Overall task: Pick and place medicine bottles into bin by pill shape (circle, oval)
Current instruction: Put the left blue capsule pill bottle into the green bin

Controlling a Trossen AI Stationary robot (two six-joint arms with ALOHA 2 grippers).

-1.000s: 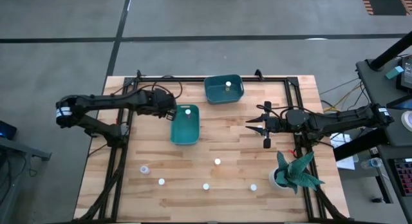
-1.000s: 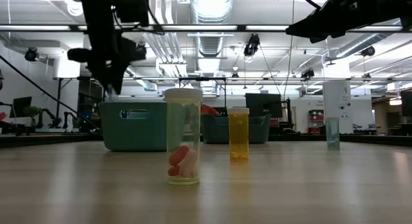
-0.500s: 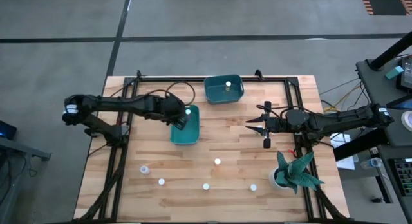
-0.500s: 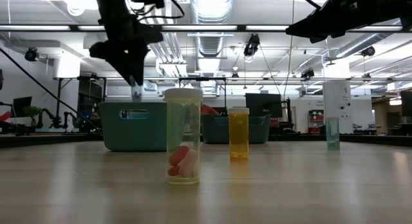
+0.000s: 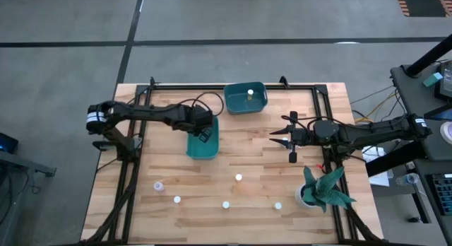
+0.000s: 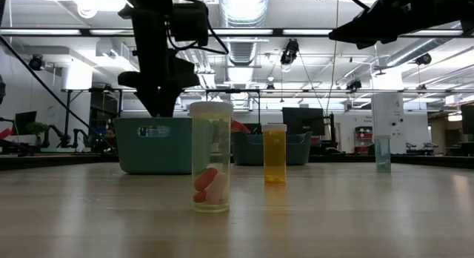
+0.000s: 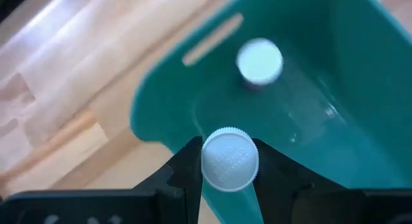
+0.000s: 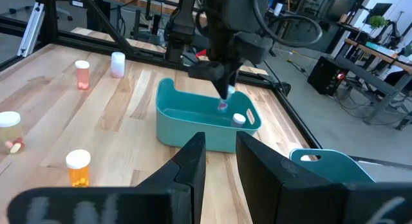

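My left gripper (image 5: 204,131) is shut on a small medicine bottle with a white cap (image 7: 230,158) and stands over the near teal bin (image 5: 202,143). The right wrist view shows this bottle (image 8: 223,103) hanging below the fingers inside the bin (image 8: 193,130). Another white-capped bottle (image 7: 259,61) stands on the bin's floor. The far teal bin (image 5: 245,99) holds one bottle (image 5: 250,92). My right gripper (image 5: 284,136) is nearly shut, above the table to the right of the bins. My left gripper pinches the bottle between its two fingers at the sides of the white cap (image 7: 208,163). The fingers come from above, pointing down. The bottle is upright, cap up, lowered into the bin.
Several loose bottles stand on the near half of the table (image 5: 159,185) (image 5: 239,178) (image 5: 278,205). In the low view a clear bottle with pills (image 6: 210,158) and an orange one (image 6: 275,154) stand close. A teal-leaved plant (image 5: 325,189) stands at the near right corner.
My left gripper has carried the bottle toward the table's right edge, from beside the near bin's left wall to over its inside, and has sunk a little. It stays shut on the bottle.
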